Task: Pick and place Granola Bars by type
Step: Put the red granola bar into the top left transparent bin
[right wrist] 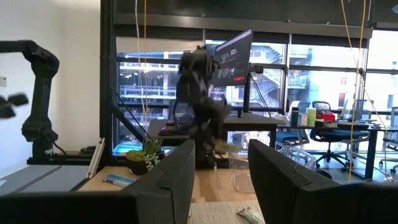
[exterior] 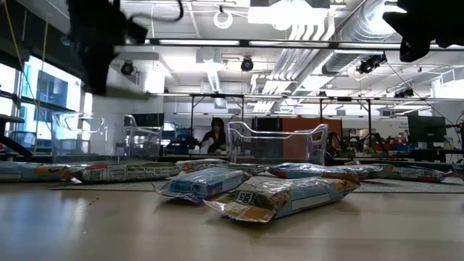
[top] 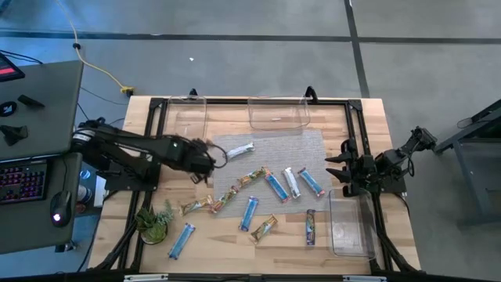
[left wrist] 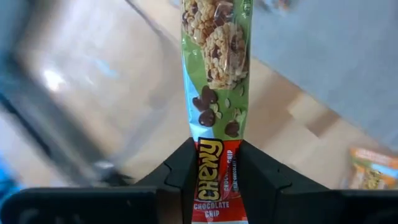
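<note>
My left gripper (top: 205, 162) hangs above the left edge of the grey mat (top: 305, 149), shut on a green granola bar (left wrist: 214, 56) printed with "Chewy chocolate chip". Several other granola bars lie flat on the mat and the wooden table: a white one (top: 239, 150), blue ones (top: 275, 186) (top: 182, 240), tan-green ones (top: 227, 200) and a dark one (top: 311, 225). My right gripper (top: 337, 168) waits open at the table's right edge, off the table, touching nothing. My left gripper pinches the bar's red end (left wrist: 211, 165) between its two fingers (left wrist: 180, 171). The fingers slant steeply down from above. The bar lies crosswise to them and sticks out to one side, its green end lifted clear of the table.
Clear plastic bins stand at the far left (top: 188, 117), the far middle (top: 278, 113) and the near right (top: 350, 227). A small green plant (top: 154, 222) sits at the near left. A desk with a keyboard (top: 23, 180) stands beyond the table's left edge.
</note>
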